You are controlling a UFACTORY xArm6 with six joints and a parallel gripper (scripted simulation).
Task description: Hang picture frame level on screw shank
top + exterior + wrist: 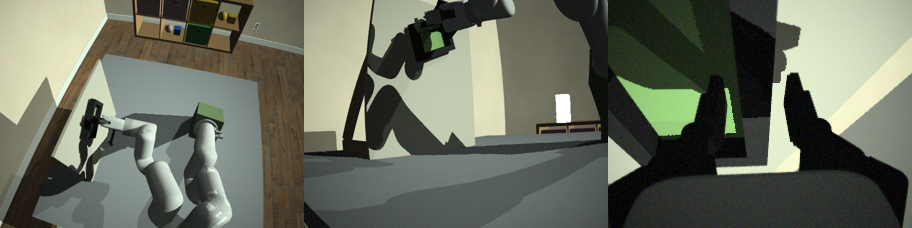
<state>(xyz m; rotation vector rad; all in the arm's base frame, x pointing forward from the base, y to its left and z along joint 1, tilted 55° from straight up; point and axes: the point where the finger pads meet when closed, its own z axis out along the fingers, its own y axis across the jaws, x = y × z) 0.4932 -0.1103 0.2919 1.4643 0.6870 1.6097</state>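
while the picture frame hangs tilted against the panel, the gripper straddles its side bar, fingers half apart.

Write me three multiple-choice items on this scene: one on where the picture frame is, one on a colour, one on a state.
1. Where is the picture frame?
A. Flat on the grey mat
B. High against the pale upright panel, at the gripper
C. Inside the shelf unit

2. What colour is the frame's insert?
A. Red
B. Blue
C. Green

3. How does the frame sit?
A. Tilted
B. Level
C. Face down on the floor

Answers:
1 B: the picture frame sits high on the panel, and the gripper has a finger on either side of its edge.
2 C: the insert shows bright green inside the black border.
3 A: in the exterior view its edges run clearly askew.
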